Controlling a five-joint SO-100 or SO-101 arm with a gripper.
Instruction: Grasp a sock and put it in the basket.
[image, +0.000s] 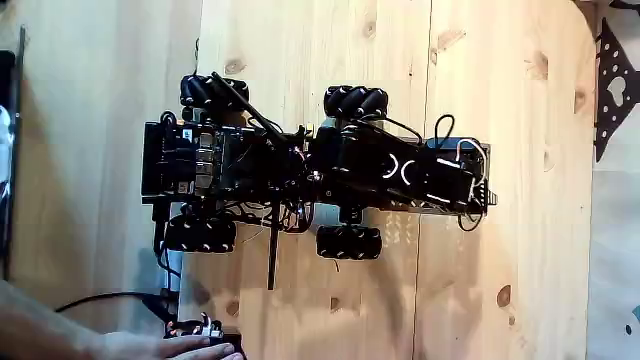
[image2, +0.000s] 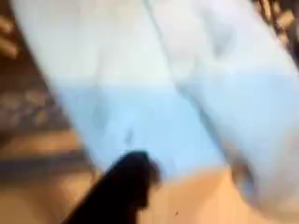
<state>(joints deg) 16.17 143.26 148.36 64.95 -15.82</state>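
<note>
In the fixed view, which looks straight down, a black four-wheeled robot base (image: 310, 180) lies across a pale knotty pine table (image: 500, 80), its long body running left to right in the picture. Four black roller wheels (image: 353, 101) sit at its corners, two toward the upper edge and two toward the lower. A black arm (image: 400, 165) is folded low along the right half of the body, with thin black cables looping over it. At the lower left edge of this view a person's hand (image: 195, 348) rests on a small dark controller. A pale surface with a black dotted pattern (image: 610, 85) shows at the right edge.

The wrist view is badly blurred. A soft, pale fabric sock (image2: 149, 89) fills most of it, very close to the lens: whitish in the upper part and light blue-grey below, with a fairly straight line between the two tones. Two folds or lobes lie side by side, and the long axis seems to run from upper left down toward lower right, though the blur makes this uncertain. Tan wood-coloured surface shows along the bottom. A dark finger of the end effector (image2: 126, 187) rises from the lower edge, its tip against or just beneath the lower border of the sock; I cannot tell whether the fingers are apart or together.
</note>
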